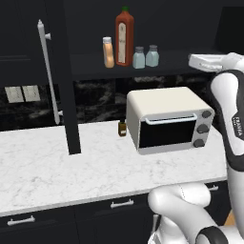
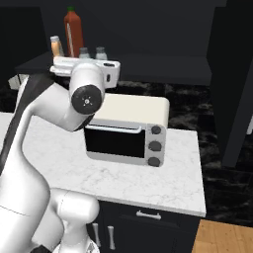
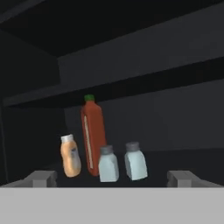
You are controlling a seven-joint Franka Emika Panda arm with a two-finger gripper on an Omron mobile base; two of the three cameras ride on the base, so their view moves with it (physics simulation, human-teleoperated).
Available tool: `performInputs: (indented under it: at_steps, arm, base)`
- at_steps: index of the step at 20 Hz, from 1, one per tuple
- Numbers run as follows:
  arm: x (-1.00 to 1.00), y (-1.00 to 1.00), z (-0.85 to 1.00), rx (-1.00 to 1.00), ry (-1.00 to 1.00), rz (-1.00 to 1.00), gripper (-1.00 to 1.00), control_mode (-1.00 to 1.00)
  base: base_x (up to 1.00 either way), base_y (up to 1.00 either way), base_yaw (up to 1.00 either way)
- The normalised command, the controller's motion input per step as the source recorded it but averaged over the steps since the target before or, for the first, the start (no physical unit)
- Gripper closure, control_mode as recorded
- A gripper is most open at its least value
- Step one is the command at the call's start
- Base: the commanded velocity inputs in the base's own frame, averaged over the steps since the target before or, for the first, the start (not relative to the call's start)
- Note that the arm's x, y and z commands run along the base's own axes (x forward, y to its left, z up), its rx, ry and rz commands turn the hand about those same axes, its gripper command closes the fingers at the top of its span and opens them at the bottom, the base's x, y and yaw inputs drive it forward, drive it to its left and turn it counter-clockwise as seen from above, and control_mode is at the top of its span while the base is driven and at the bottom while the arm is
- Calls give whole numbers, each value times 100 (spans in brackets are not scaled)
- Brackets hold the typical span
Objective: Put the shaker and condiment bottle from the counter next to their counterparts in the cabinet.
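In the left base view we see, furthest left, the open cabinet door (image 1: 66, 86) standing edge-on with its long silver bar handle (image 1: 49, 71), above the white marble counter (image 1: 57, 167). On the dark cabinet shelf (image 1: 86, 66) to its right stands a row of four things: the orange condiment bottle (image 1: 108, 52) upright at the left end, the tall red sauce bottle (image 1: 124, 37) with its green cap just beside it, then two pale blue-grey shakers, the left shaker (image 1: 138, 57) close to the red bottle and the right shaker (image 1: 152, 55) just beside the first. We cannot tell which of the two shakers came from the counter. Below the shelf a tiny dark brown bottle (image 1: 122, 128) stands on the counter against the left side of a cream toaster oven (image 1: 167, 119) with three dark knobs. At the right edge, the white arm rises and its hand reaches toward the shelf at shelf height, right of the shakers. In the hand view the gripper (image 3: 113, 178) faces the shelf with its two fingertips (image 3: 41, 178) spread wide and nothing between them, well apart from the row; the same order reads there too: condiment bottle (image 3: 71, 156), red sauce bottle (image 3: 93, 138), left shaker (image 3: 108, 164), right shaker (image 3: 135, 161). In the right base view the arm's hand covers part of the shelf, with the bottles showing above it at the upper left.
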Motion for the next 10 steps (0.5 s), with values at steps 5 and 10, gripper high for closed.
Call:
performInputs:
  at_steps: [5, 10]
  arm:
    - [-87, -21, 2, 18, 11, -19, -100, -100]
    - [-83, -10, 0, 18, 21, -16, -100, -100]
  base:
    - [0, 0, 0]
    - [0, 0, 0]
